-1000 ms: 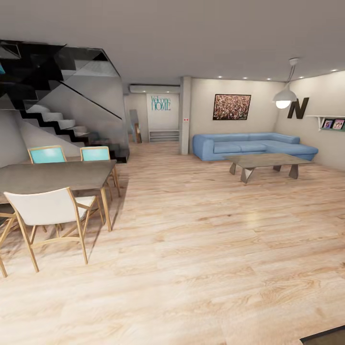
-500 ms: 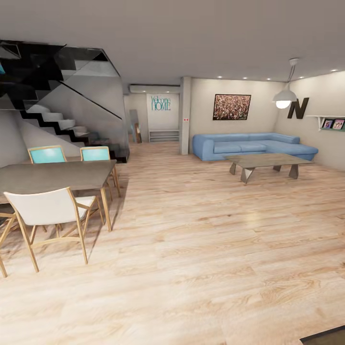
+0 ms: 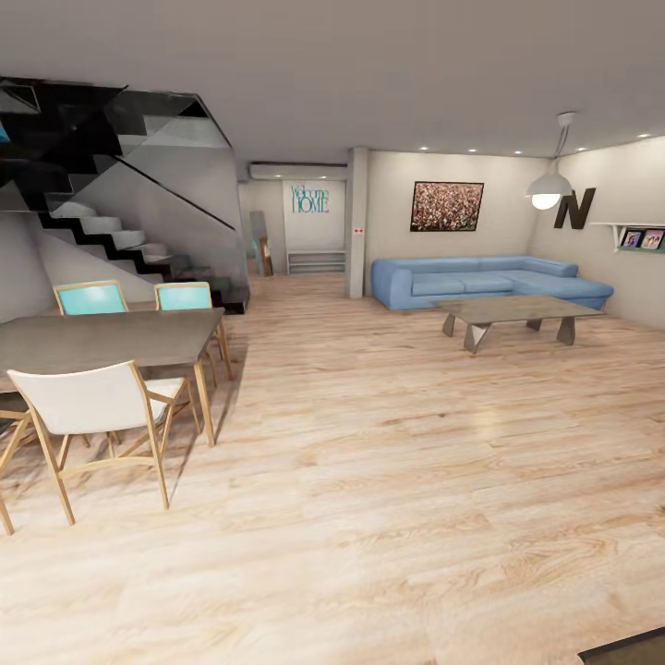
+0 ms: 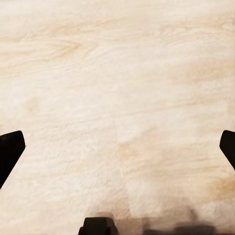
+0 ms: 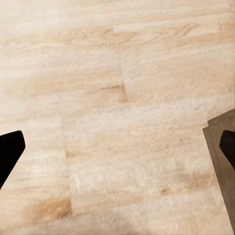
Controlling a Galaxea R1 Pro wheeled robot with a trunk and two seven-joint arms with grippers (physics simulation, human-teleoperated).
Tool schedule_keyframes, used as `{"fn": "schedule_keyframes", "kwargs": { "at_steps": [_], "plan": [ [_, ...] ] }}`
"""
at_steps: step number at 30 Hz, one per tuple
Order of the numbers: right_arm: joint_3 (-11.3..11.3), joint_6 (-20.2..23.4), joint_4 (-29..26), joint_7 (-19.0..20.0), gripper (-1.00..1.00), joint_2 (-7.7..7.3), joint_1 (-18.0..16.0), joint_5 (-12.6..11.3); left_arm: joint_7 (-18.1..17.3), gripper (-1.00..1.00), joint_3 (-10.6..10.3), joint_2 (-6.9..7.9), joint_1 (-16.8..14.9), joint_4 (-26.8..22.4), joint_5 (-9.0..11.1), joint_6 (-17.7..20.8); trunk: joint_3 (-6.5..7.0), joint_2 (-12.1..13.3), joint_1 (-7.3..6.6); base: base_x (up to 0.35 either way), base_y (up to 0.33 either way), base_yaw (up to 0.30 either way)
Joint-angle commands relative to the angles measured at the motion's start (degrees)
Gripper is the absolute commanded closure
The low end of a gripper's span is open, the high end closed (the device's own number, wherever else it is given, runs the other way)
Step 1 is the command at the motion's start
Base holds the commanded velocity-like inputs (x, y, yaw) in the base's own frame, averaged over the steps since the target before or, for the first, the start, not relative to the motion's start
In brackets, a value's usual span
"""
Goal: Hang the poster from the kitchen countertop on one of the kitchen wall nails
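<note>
Two grippers hang wide apart and empty over pale wood floor (image 3: 388,480) as the robot faces an open living and dining area, well short of any kitchen. At far left, a black staircase (image 3: 111,231) climbs the wall; near left, a dark dining table (image 3: 102,337) stands ringed by turquoise-backed chairs (image 3: 90,297) and a white chair (image 3: 92,406). Farther back at centre, a "Welcome Home" sign (image 3: 310,199) marks a hallway. To the right, a wide brownish picture (image 3: 447,206) hangs above a blue sofa (image 3: 485,279), with a low coffee table (image 3: 517,314) in front and a pendant lamp (image 3: 548,189) overhead. The left gripper (image 4: 117,152) and right gripper (image 5: 117,152) each show dark fingertips at the frame edges, nothing between them. The poster, countertop and wall nails lie somewhere out of sight. By these frames the job is at its opening, the search leg: the next move calls for turning or driving the base until the grey worktop comes into view.
</note>
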Motion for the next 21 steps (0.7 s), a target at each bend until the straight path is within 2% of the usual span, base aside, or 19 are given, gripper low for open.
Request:
{"fn": "schedule_keyframes", "kwargs": {
  "at_steps": [1,5,21],
  "plan": [
    [0.1,-0.1,0.0,0.0,-1.00,0.05,0.0,0.0,0.0,-1.00,0.1,0.01,0.0,0.0,0.0,-0.1,-0.05,0.0,0.00,0.000,0.000,0.000],
    [0.1,-0.2,0.0,-0.1,-1.00,0.06,0.0,0.0,0.0,-1.00,0.1,0.02,0.0,0.0,0.0,-0.1,-0.05,0.0,0.00,0.000,0.000,0.078],
    [0.1,-0.3,0.1,-0.3,-1.00,0.42,0.0,0.0,0.1,-1.00,0.1,0.02,0.0,0.0,0.0,-0.1,-0.05,0.0,0.00,0.000,0.000,0.290]
  ]
}}
